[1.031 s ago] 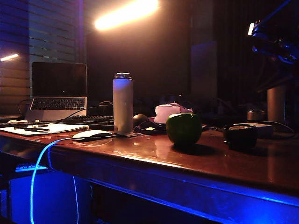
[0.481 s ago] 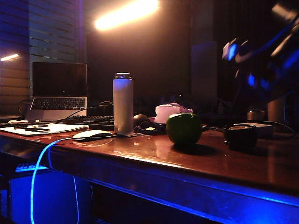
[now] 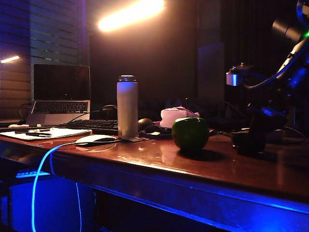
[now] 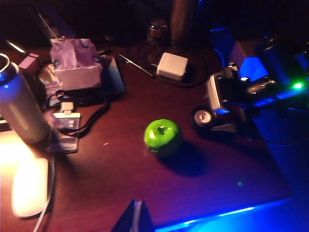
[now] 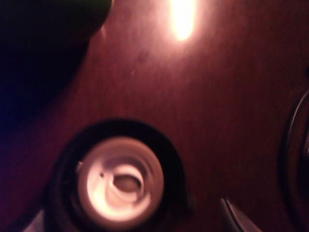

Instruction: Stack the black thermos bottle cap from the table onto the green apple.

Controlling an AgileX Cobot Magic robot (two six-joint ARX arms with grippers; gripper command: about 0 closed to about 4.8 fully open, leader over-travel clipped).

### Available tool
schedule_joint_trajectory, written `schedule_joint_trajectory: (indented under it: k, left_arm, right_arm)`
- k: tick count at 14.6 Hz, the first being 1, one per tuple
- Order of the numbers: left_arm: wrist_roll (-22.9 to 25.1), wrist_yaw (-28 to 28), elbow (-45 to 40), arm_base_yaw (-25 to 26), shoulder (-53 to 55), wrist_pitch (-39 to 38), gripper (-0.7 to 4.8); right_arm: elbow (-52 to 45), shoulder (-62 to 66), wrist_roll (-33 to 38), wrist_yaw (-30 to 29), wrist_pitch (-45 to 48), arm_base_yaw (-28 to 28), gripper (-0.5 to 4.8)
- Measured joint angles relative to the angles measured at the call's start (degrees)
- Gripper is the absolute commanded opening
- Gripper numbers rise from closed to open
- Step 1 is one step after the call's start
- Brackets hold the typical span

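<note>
Exterior view: the right gripper (image 3: 252,137), jaws spread, hangs over the black thermos bottle cap (image 3: 247,141), which stands on the table (image 3: 145,159) just right of the green apple (image 3: 190,133). Left wrist view: the apple (image 4: 162,137) sits well clear of the left gripper (image 4: 136,218), its jaw state unreadable. Right wrist view: the cap (image 5: 120,181) lies directly below, mouth upward.

place: office | laptop (image 3: 60,94), keyboard (image 3: 91,126), mouse (image 3: 95,139), papers (image 3: 46,133) sitting on surface (image 3: 203,169) | blinds (image 3: 53,34) hanging behind

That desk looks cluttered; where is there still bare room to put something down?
Bare wood lies along the front edge of the table, between the white mouse and the green apple, and in front of the apple. The back is crowded: tissue box, bottle, charger, cables. The right gripper hovers over the black thermos bottle cap.
</note>
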Motion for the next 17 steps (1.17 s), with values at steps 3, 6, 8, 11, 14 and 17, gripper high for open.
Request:
schedule_joint_trajectory:
  k: [3, 6, 8, 11, 14, 17]
  left_arm:
    - [0.0, 1.9, 0.0, 0.0, 0.0, 0.0, -0.04]
    - [0.0, 1.9, 0.0, 0.0, 0.0, 0.0, -0.04]
    - [0.0, 2.0, 0.0, 0.0, 0.0, 0.0, -0.04]
    - [0.0, 2.0, 0.0, 0.0, 0.0, 0.0, -0.04]
    - [0.0, 2.0, 0.0, 0.0, 0.0, 0.0, -0.04]
    - [0.0, 2.0, 0.0, 0.0, 0.0, 0.0, -0.04]
  right_arm:
    - [0.1, 2.1, -0.3, -0.4, 3.2, 0.0, 4.79]
    - [0.6, 4.6, -0.3, -1.9, 4.9, 0.0, 4.79]
    - [0.8, 6.0, -0.3, -3.3, 6.3, 0.0, 4.79]
    - [0.9, 6.7, 0.0, -3.4, 6.8, 0.3, 4.12]
    - [1.0, 6.7, 1.0, -3.3, 7.3, 0.3, 3.52]
    - [0.9, 6.7, 4.3, -3.3, 7.3, 0.3, 3.54]
